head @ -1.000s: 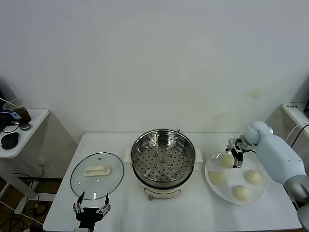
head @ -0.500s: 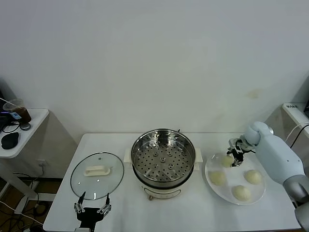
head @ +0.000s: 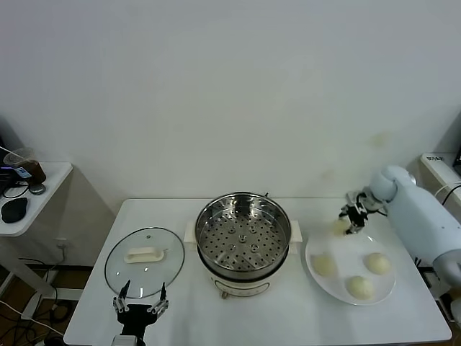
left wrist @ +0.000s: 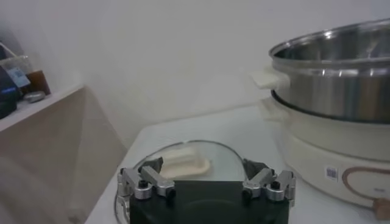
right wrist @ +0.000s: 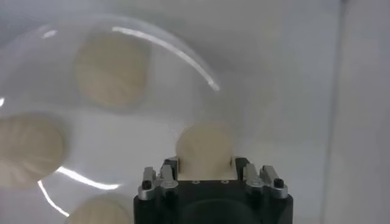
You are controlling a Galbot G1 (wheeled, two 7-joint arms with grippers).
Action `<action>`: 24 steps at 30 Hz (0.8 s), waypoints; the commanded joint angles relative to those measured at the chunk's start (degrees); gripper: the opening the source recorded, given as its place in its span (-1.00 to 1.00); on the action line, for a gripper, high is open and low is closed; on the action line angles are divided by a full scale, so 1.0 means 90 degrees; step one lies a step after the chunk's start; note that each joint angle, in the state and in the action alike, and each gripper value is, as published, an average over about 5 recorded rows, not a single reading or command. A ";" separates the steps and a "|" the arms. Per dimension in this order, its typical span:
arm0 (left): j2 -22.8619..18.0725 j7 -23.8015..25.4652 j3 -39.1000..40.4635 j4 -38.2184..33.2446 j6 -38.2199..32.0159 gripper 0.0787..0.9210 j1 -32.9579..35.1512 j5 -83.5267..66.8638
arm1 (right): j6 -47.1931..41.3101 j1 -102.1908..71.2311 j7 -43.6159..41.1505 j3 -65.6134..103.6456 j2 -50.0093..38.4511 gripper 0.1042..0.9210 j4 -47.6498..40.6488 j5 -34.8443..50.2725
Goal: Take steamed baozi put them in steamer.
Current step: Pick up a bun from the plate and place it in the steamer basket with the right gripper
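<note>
The right gripper (head: 352, 220) is closed on one steamed baozi (right wrist: 205, 149), which sits pinched between its two fingers (right wrist: 169, 167); in the head view the bun is a pale shape at the fingertips, raised above the far edge of the white plate (head: 337, 277) rather than resting on it. Three more baozi lie on that plate: one toward the steamer side (head: 324, 265), one toward the outer side (head: 377, 262), and one nearest the front edge of the desk (head: 359, 287), all apart from one another and below the held bun in the wrist view. The steamer (head: 243, 234), a shiny perforated basket on a cream pot base, stands in the middle of the desk (head: 288, 317), just beside the plate on its left, with no bun inside it. Its raised steel rim lies between the gripper and the basket floor. Left of the steamer a round glass lid (head: 145, 261) with a white handle lies flat on the desk. The left gripper (head: 140, 308) hangs at the front edge of the desk just before the lid, its fingers spread wide and holding nothing.
</note>
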 commanded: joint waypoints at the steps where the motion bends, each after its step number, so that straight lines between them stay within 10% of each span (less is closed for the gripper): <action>1: 0.0003 -0.0004 0.0007 -0.0015 -0.0004 0.77 -0.0006 0.0005 | 0.0229 0.2009 -0.0379 -0.1566 0.0501 0.10 0.0183 0.1700; 15: 0.0009 -0.0029 -0.0042 0.0007 -0.0005 0.77 -0.0107 -0.0012 | 0.4238 0.2581 -0.0721 -0.2466 0.2157 0.11 -0.0291 0.2383; 24: -0.0047 -0.0088 -0.0045 0.0011 -0.0011 0.77 -0.0067 -0.0014 | 0.4600 0.2248 -0.0700 -0.2845 0.2371 0.12 0.0458 0.1549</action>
